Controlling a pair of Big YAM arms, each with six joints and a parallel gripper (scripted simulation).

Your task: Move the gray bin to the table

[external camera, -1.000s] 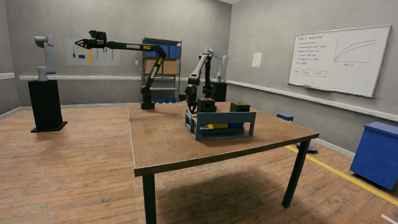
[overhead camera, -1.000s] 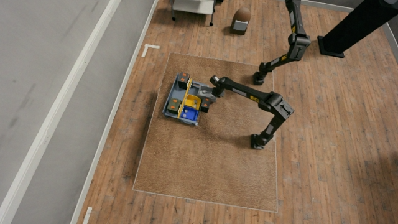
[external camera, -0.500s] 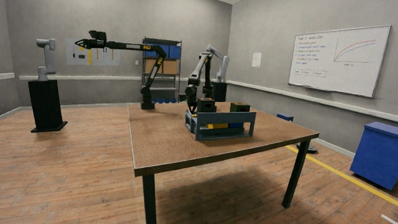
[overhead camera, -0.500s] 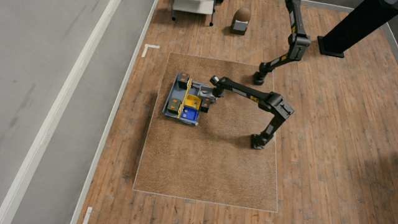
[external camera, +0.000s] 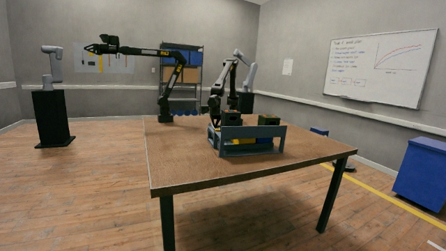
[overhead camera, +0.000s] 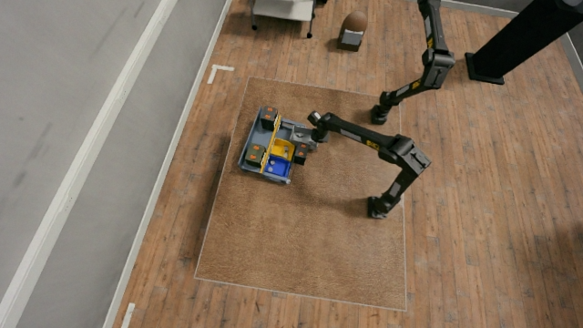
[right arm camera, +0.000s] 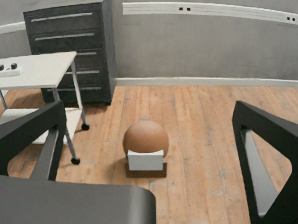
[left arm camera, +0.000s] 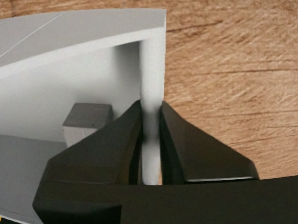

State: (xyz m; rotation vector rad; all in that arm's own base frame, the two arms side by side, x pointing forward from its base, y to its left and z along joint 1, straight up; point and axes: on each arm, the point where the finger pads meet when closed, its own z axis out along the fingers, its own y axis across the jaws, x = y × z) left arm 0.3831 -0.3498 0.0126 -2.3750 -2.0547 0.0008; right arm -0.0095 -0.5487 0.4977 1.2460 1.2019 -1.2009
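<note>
L grip clamping gray bin by its wall | bin sitting at shelf front, yellow bin beside | R grip spread, farther off (L nearer) | pull likely going outward, away from shelf

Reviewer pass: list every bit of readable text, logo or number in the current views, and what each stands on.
"Stage 4 work plan", roughly: heading on the whiteboard, blurred, first word uncertain.
Whiteboard list lines, box words and chart caption: too small to read.
Yellow marks on both black arms: too blurred to read.
Sheet on the wall: too small to read.
Wrist views: no text.
</note>
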